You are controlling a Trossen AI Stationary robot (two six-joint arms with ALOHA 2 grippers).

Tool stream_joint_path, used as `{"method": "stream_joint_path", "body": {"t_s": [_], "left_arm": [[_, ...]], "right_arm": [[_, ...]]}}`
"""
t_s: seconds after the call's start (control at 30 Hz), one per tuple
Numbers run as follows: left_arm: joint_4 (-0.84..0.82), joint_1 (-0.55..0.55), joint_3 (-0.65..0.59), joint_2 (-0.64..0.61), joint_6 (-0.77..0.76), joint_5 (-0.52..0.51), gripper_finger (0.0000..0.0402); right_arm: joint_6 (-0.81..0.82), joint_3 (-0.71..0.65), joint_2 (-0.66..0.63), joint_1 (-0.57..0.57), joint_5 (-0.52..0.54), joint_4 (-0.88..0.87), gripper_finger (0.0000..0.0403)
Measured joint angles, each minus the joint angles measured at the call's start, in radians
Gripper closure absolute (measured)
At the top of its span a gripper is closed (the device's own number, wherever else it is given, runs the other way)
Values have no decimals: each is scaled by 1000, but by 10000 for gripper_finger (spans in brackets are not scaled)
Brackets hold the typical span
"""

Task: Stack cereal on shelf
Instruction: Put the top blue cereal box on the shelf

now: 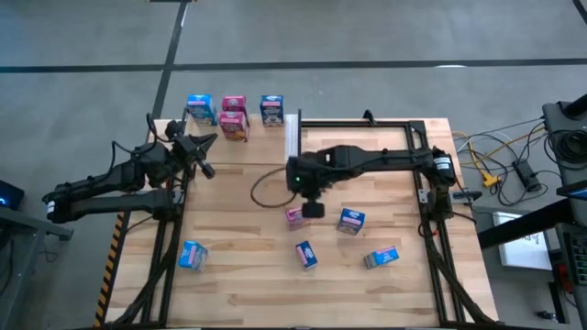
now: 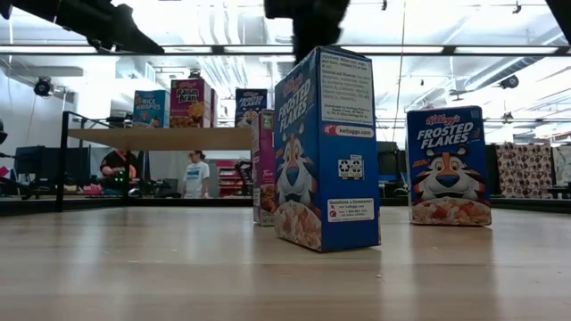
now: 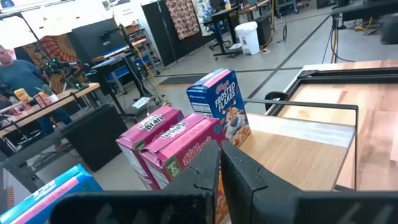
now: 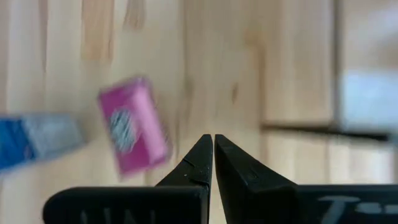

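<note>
High view shows 9 cereal boxes in 2 groups. At the far edge of the table, 4 stand in a row on the pale shelf (image 1: pixel 266 137): a blue box (image 1: pixel 200 109), 2 pink boxes (image 1: pixel 234 116) together, and another blue box (image 1: pixel 271 109) nearest the white strip. On the plank tabletop (image 1: pixel 238 238) sit 5 more: a pink box (image 1: pixel 294 216) just beside the right gripper (image 1: pixel 313 209), a blue box (image 1: pixel 350 221) near it, a blue one (image 1: pixel 305 255) nearer the front, a blue one lying on its side (image 1: pixel 382 258) toward the right, and a blue one (image 1: pixel 192 256) well apart at the left front.

Right gripper hangs over the middle of the table with its fingers (image 4: pixel 193 165) pressed together, holding nothing; the pink box (image 4: pixel 132 124) lies on the wood beside them.

Left gripper (image 1: pixel 204 152) hovers near the shelf row, fingers (image 3: pixel 202 171) closed and empty, facing the 2 pink boxes (image 3: pixel 171 146) and a blue box (image 3: pixel 221 102).
</note>
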Motion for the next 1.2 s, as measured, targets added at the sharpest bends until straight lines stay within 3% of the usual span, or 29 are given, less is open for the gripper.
{"method": "stream_joint_path", "body": {"t_s": [0.33, 0.57, 0.93, 1.07, 1.2], "left_arm": [[0, 0, 0, 0, -14, 1, 401], [-4, 0, 0, 0, -15, 1, 401], [-8, 0, 0, -2, -15, 1, 401], [-8, 0, 0, -2, -15, 1, 401], [-8, 0, 0, -2, -15, 1, 401]], "right_arm": [[234, -4, -8, 71, -74, -367, 394], [290, -75, -81, 122, -67, -338, 394], [449, -371, -285, 149, -7, -185, 388], [538, -469, -346, 150, -9, -175, 357], [590, -544, -396, 156, -11, -125, 299]]}}
